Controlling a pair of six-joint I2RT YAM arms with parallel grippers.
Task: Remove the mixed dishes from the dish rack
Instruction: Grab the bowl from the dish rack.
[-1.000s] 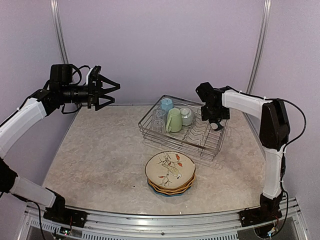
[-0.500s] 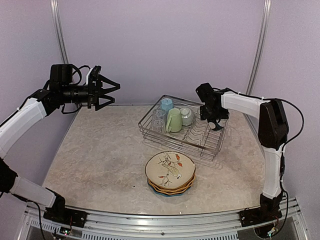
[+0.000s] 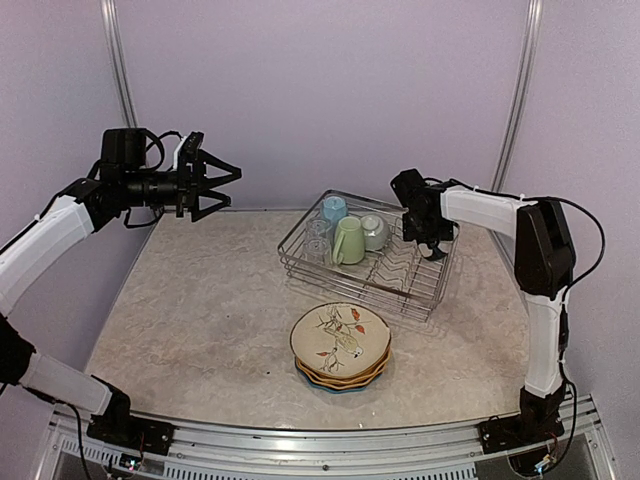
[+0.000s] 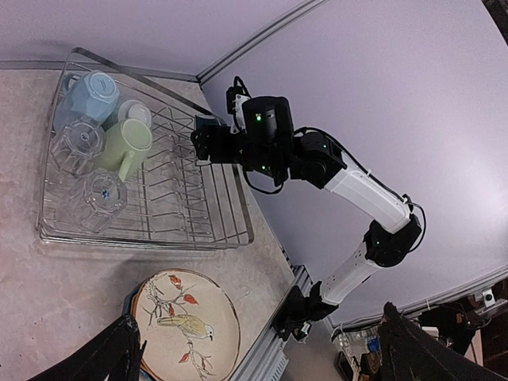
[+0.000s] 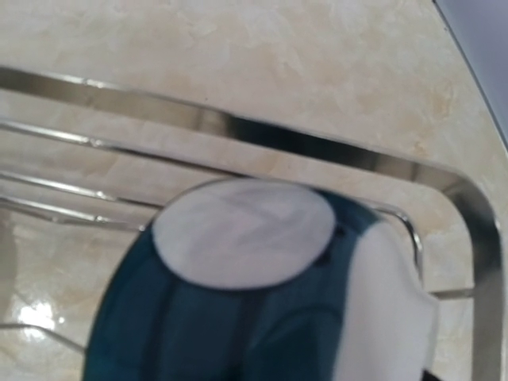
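L gripper (image 3: pixel 233 188) hangs high over the table's (image 3: pixel 200 310) 10 o'clock corner, jaws spread wide, holding nothing, pointing toward 3 o'clock; plates (image 3: pixel 340 382) sit stacked on the table at approx 5 o'clock, just off the rack's (image 3: pixel 340 281) 6 o'clock side; bird plate (image 4: pixel 186 325) on top, orange and blue rims showing beneath; rack stands at the table's 1–2 o'clock; in its 9 o'clock end: blue mug (image 3: pixel 333 209) at the back, green mug (image 3: pixel 348 240) in front of it, two glasses (image 3: pixel 318 238) at the mugs' 9 o'clock, pale bowl (image 3: pixel 373 232) at the green mug's 2 o'clock, touching or just beside, can't tell which; prongs (image 3: pixel 395 268) stand in the rack's middle; R gripper (image 3: pixel 432 243) is over the rack's 3 o'clock end, closing on a small dark bowl (image 5: pixel 198 333); wrist view: bowl's teal outside and white foot up close, rack rim wire behind it, fingers mostly out of frame.
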